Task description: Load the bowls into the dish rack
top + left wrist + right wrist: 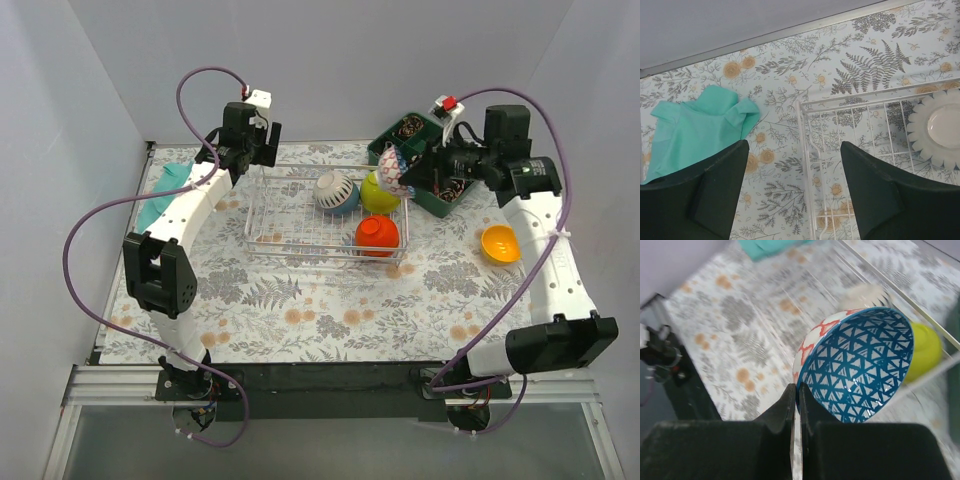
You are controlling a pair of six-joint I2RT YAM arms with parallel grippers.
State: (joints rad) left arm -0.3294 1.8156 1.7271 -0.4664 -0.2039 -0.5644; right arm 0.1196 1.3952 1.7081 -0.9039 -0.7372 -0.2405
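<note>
White walls close in a table [330, 310] covered with a floral-print cloth. At its middle sits the dish rack [290, 225], with a white patterned bowl [336, 191], a yellow-green bowl [378, 192] and a red bowl [377, 235] inside. An orange bowl [500, 243] lies on the table to the right, well apart from the rack. The right gripper [796, 390] is clenched on the rim of a blue-and-red patterned bowl [860, 365], held tilted in the air over the rack's far right corner, near a green tray [430, 205]. The left gripper [792, 185] hangs empty over the rack's far left corner, jaws spread wide. A teal cloth [695, 125] lies just beside that corner.
</note>
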